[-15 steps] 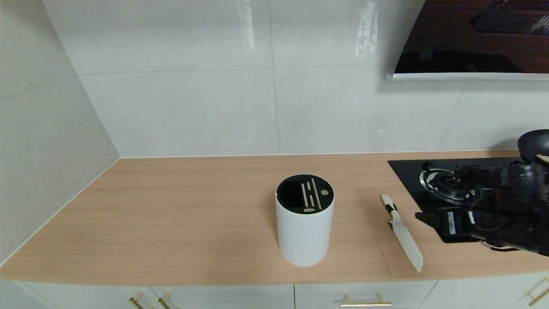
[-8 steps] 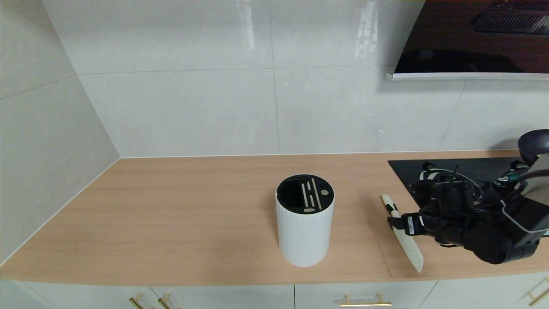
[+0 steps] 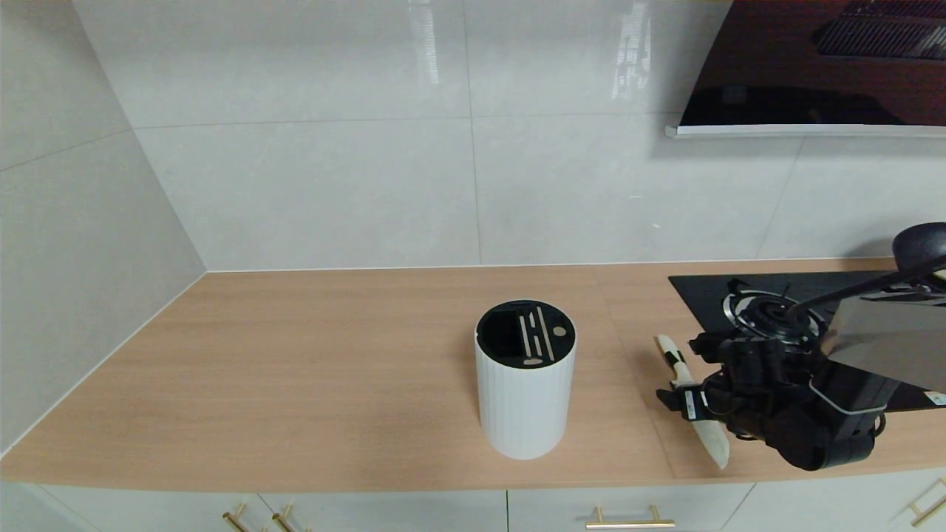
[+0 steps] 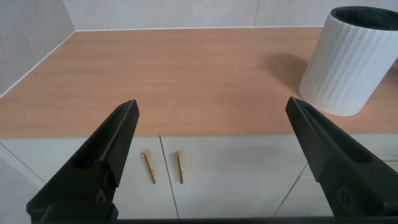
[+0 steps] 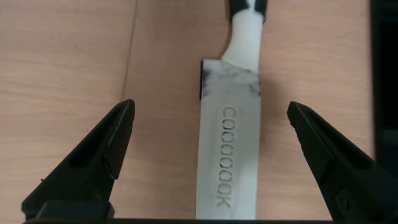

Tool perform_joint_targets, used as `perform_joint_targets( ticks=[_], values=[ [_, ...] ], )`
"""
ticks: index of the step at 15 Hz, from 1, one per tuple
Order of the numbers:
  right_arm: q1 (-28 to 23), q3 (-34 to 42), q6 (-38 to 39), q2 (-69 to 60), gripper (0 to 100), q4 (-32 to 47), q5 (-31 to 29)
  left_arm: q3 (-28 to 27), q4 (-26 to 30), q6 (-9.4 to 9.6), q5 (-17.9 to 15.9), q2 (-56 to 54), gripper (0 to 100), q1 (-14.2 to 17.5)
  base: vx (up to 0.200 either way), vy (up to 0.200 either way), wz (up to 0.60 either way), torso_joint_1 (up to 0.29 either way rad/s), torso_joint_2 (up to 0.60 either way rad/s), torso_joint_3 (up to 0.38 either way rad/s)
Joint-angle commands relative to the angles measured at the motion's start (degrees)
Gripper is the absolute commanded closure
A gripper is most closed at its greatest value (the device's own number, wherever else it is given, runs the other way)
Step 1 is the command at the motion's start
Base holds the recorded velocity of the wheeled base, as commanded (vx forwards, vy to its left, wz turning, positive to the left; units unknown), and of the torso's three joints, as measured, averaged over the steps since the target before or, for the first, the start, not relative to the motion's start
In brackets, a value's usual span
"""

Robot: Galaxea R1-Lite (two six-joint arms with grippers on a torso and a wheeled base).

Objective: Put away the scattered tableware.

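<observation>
Right hand [image 5: 209, 107] is fingers spread wide, hovering just above the knife [image 5: 233, 143], nothing pinched. The knife lies flat on the worktop [image 3: 332, 355], blade in the gap between the two fingers and roughly centred. Its handle runs out beyond the fingertips. I can't tell if the fingers touch the wood yet.

Left hand [image 4: 211, 102] is also spread and empty, out by the worktop's front edge. The white ribbed holder [image 4: 354, 59] is beyond its fingertips, outside the gap.

Step in hand, as I read it: pick up the knife, then drop it into a slot in the holder's black top. The holder stands well apart from the right hand, past the knife on the side away from the hob [image 3: 739, 295].

Notes for doing the grasp well:
- The gap is over the blade, not the handle. I'd shift along the knife toward the handle before closing. The handle is thicker, and that leaves the blade free to enter a slot.
- Keep the knife's long axis centred in the gap so both fingers land together. An uneven close will likely spin it on the wood.
- Go low enough that the fingers catch its sides. A flat blade gives little to bite and could skate out.
- Close slowly and lift straight up.
- Check the blade hangs in line with the slot before moving across.
</observation>
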Motion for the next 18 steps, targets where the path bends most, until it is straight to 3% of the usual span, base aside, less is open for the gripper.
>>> perform_joint_targets(
  ticks=[1, 18],
  values=[
    [0.02, -0.45, 0.01, 1.88, 0, -1.30, -0.06, 0.00, 0.02, -0.01, -0.03, 0.09, 0, 0.02, 0.000, 0.000, 0.00, 0.000, 0.00, 0.000],
    [-1.48, -2.56, 0.09, 4.52, 0, -4.02, 0.29, 0.00, 0.02, -0.01, 0.05, 0.00, 0, 0.02, 0.000, 0.000, 0.00, 0.000, 0.00, 0.000]
  ],
)
